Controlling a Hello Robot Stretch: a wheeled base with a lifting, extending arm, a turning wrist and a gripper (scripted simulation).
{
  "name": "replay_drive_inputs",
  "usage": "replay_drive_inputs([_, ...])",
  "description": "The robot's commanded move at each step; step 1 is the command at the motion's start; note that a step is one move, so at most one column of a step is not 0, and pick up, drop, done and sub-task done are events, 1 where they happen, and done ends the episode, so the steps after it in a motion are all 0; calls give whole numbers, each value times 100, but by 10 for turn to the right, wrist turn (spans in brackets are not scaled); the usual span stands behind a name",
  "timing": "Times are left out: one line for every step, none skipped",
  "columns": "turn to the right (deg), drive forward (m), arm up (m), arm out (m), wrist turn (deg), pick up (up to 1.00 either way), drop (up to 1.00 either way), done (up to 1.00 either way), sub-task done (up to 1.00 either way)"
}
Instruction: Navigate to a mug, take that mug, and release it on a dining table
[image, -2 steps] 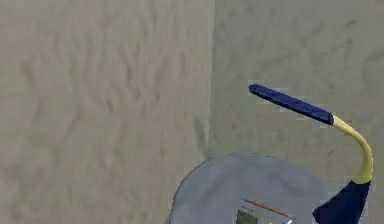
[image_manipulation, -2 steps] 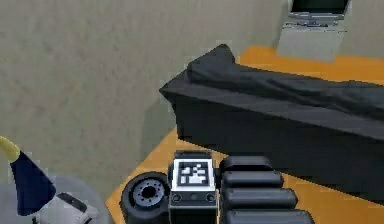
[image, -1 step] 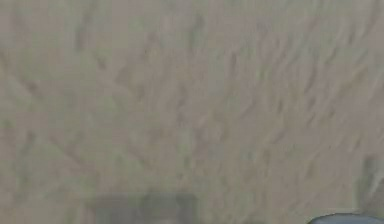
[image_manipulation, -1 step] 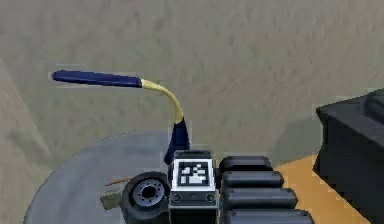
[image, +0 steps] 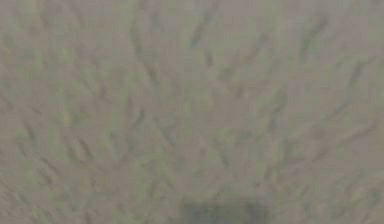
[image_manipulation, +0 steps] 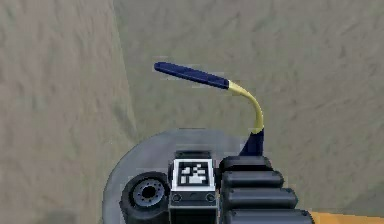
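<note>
Nearest us sit the dark arm (image_manipulation: 252, 190) and a white marker (image_manipulation: 193, 172); we cannot tell whether the gripper's jaws grip anything. Behind, the blue-and-yellow bent gripper (image_manipulation: 232, 87) stands before a wall (image: 190, 100). We cannot place the mug.

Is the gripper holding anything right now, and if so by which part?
Cannot be told. The gripper, a thin blue-and-yellow curved piece, rises before the wall.
</note>
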Motion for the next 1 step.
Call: replay_drive_inputs([0,0,0,24,0,0,0,0,0])
